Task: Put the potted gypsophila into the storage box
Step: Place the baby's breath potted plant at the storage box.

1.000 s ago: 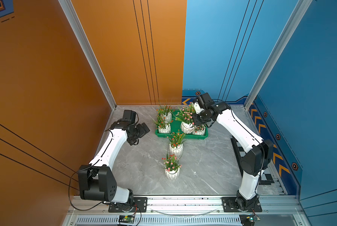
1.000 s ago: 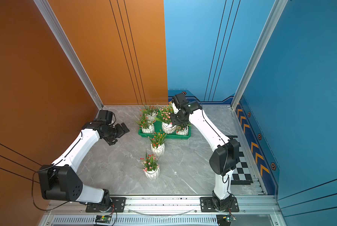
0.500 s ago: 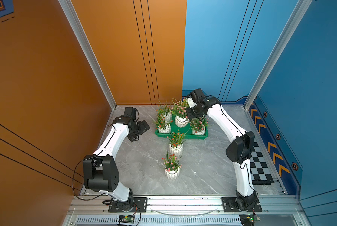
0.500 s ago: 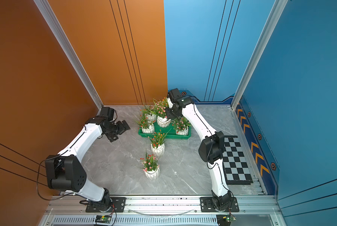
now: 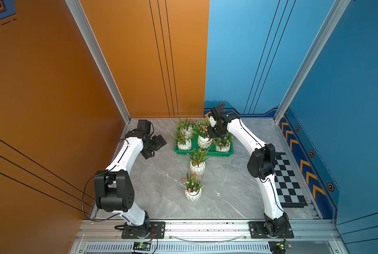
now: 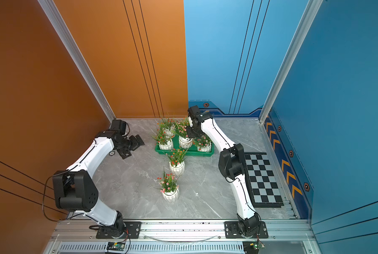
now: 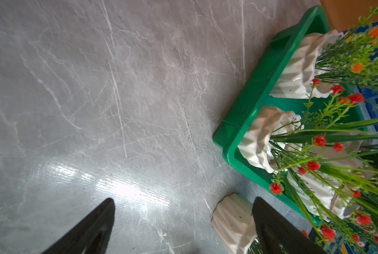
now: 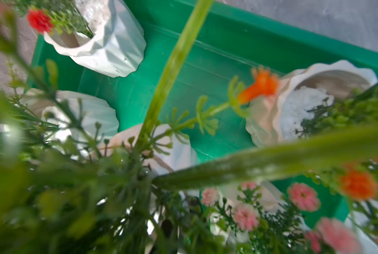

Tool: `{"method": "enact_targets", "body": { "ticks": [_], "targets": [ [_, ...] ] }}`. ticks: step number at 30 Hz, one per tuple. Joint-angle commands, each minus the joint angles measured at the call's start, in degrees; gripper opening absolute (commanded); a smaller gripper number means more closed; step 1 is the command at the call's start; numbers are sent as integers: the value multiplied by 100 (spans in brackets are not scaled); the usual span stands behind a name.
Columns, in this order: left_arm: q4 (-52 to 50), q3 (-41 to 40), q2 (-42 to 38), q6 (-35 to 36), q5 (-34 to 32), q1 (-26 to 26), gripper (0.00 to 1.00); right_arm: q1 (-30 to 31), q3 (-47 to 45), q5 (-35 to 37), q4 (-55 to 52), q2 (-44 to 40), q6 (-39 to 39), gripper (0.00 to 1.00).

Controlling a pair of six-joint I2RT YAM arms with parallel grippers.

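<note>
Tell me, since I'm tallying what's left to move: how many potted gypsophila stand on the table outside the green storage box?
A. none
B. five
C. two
C: in a top view just two stand on the grey table outside the storage box: the pot by its front rim and the pot nearer the arm bases.

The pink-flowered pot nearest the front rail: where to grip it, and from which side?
Probably the pot by its ribbed white wall below the rim, coming in low from a side: it stands upright, and its leaves and flowers crowd the top.
</note>
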Motion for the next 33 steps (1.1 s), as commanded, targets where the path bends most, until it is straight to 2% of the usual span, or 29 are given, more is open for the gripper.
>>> {"method": "enact_targets", "body": {
  "ticks": [1, 11, 33],
  "targets": [
    [-83, 129, 142, 110, 127, 45, 98, 31, 239, 261, -170, -34, -29, 5],
    [-47, 165, 226, 122, 225, 44, 98, 50, 41, 456, -279, -89, -85, 5],
    [-55, 153, 120, 109, 276, 35, 98, 44, -600, 383, -252, -103, -36, 5]
  ]
}}
